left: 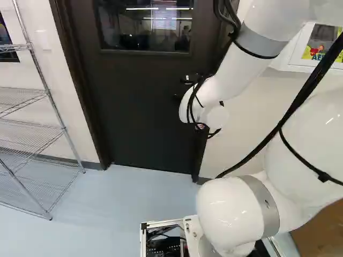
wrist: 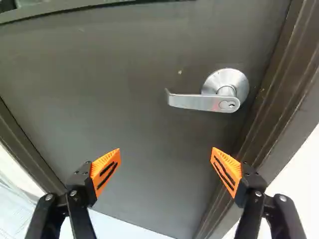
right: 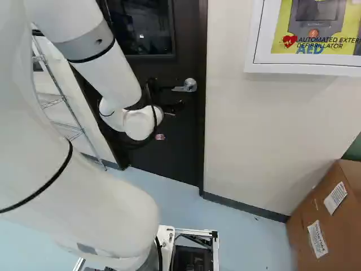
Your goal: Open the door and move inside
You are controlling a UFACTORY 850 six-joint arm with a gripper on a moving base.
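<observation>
1. A silver lever handle (wrist: 202,102) stretches sideways across a dark door (wrist: 129,119), its long axis roughly level, its free end pointing from the round mounting plate (wrist: 239,82) toward the middle of the door, away from the near frame (wrist: 279,94).
2. The slim metal lever is smooth and lightly shining, with a keyhole at its hub, a faint reddish glint beside it and a small bend at the tip.
3. The door stands upright and shut, its long axis vertical, a dark-framed window (left: 144,24) set in its upper part.
4. The black gripper (right: 169,107) faces the door with its orange pads (wrist: 105,172) spread wide and nothing between them; the handle sits ahead, apart from both fingers.
5. Beside the door, a white defibrillator case (right: 307,65) hangs on the pale wall (right: 248,135).
</observation>
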